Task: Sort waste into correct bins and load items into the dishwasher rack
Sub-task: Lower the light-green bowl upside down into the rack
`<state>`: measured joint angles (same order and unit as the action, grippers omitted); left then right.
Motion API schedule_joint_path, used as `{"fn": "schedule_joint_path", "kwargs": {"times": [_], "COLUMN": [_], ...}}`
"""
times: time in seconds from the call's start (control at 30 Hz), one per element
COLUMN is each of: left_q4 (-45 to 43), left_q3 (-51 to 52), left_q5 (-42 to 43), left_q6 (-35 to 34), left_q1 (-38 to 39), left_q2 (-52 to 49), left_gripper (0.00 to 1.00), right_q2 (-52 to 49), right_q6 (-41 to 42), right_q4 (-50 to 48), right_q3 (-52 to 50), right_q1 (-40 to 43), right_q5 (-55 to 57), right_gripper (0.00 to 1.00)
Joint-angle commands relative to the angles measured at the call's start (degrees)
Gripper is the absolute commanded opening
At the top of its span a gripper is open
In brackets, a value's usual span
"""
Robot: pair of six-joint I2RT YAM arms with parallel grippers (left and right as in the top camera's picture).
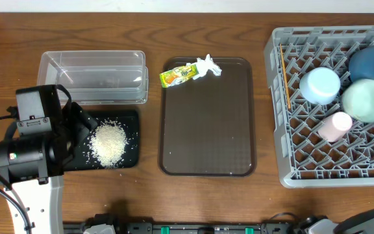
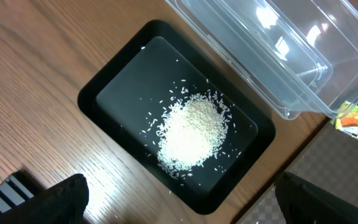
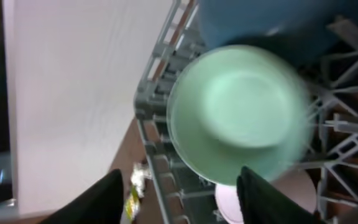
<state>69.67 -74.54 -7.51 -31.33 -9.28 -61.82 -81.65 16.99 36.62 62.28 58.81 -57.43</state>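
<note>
Nearest the robot, the left gripper hovers over the black tray, its fingers spread wide with nothing between them. The rice lies heaped in that tray, with stray grains around the heap. A low sweep of the fingers could push grains over the shallow rim onto the table.

In the right wrist view, the right gripper stands with its fingers apart. The mint bowl lies beyond them and is not pinched. The bowl sits in the rack, just beside the pink cup and close to the blue bowl and the plate. From overhead it looks domed, as if mouth down, but the wrist view is too blurred to confirm that. If it rests unevenly on the pegs it may tip against the cup. A finger pulling away could also catch its rim.

The chopstick lies along the rack's left edge, its long axis running near to far. It is thin enough to slip through the lattice.

Farther off, the wrapper overhangs the far left corner of the brown tray. Its long axis runs roughly left to right, and it touches the tissue. Gripping one of them could drag the other along. The tub stands just left of the wrapper.
</note>
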Motion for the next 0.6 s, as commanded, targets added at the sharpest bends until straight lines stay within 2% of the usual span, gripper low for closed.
{"fn": "schedule_joint_path", "kwargs": {"times": [0.0, 0.07, 0.17, 0.33, 0.5, 0.57], "left_q4": [0.2, 0.2, 0.2, 0.2, 0.2, 0.2], "left_q3": [-0.7, -0.7, -0.7, -0.7, -0.7, -0.7], "left_q5": [-0.5, -0.5, -0.5, -0.5, -0.5, -0.5], "left_q6": [-0.3, -0.3, -0.3, -0.3, -0.3, -0.3], "left_q1": [-0.2, -0.2, -0.2, -0.2, -0.2, -0.2], "left_q2": [0.0, 0.0, 0.0, 0.0, 0.0, 0.0], "left_gripper": [0.97, 0.97, 0.97, 0.98, 0.97, 0.97], "right_q2": [4.5, 6.0, 7.2, 7.1, 7.1, 7.0], "right_q6": [2.2, 2.8, 2.6, -1.9, -1.5, -1.3], "right_q4": [0.5, 0.4, -0.7, -3.3, -6.2, -6.6], "right_q3": [-0.2, -0.2, -0.2, -0.2, -0.1, 0.2], "right_q1": [0.4, 0.4, -0.2, -6.4, -20.2, -26.5], "right_q5": [4.8, 5.5, 5.6, 6.6, 21.0, 31.0], "right_gripper": [0.54, 0.55, 0.62, 0.54, 0.54, 0.60]}}
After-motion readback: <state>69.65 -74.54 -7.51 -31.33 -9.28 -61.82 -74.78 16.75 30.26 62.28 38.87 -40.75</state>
